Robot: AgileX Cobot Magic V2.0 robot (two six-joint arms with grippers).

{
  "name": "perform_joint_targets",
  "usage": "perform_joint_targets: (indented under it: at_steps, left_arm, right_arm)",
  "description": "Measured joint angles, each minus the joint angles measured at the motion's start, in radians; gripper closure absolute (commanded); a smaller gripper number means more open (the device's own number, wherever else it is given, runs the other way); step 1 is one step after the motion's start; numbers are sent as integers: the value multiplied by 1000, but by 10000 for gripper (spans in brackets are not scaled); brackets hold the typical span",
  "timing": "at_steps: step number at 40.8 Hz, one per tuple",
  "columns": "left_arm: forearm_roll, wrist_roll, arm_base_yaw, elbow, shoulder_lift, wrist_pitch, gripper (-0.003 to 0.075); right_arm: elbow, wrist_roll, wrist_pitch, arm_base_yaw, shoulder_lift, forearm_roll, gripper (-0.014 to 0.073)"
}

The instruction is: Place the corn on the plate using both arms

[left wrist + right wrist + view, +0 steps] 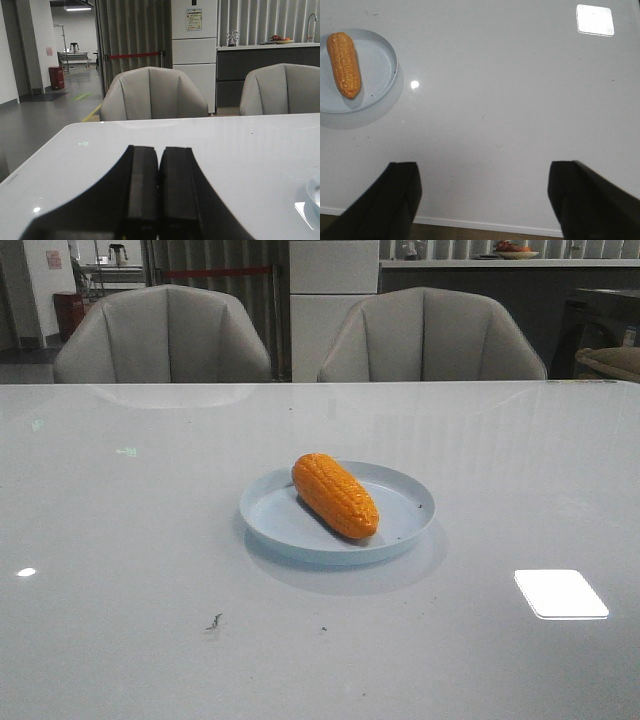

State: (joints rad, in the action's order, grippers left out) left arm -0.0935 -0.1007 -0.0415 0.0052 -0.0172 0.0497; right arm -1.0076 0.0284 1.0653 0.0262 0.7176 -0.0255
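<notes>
The orange corn (335, 495) lies on the pale blue plate (400, 483) at the middle of the white table. Both also show in the right wrist view, the corn (343, 64) on the plate (379, 62), well away from the fingers. My right gripper (484, 167) is open and empty, above the table's near edge. My left gripper (159, 150) is shut and empty, over bare table, with only a sliver of the plate's rim (314, 192) at the edge of its view. Neither gripper shows in the front view.
Two grey chairs (165, 335) (430, 338) stand behind the table's far edge. A bright light patch (560, 593) reflects on the table at the front right. Small dark specks (214, 621) lie near the front.
</notes>
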Motion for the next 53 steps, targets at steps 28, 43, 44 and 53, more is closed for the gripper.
perform_joint_targets:
  at_steps: [28,43,44,53]
  left_arm:
    - [-2,0,0,0,2,-4,631]
    - [-2,0,0,0,2,-6,631]
    - [-2,0,0,0,2,-6,631]
    - [-2,0,0,0,2,-6,631]
  right_arm:
    - [2,0,0,0,-1,32,-30]
    - [193,0,-105,0,-224,126,26]
    - [224,0,-120,0,-251,126,34]
    - [474,0,-383,0,-483,8,391]
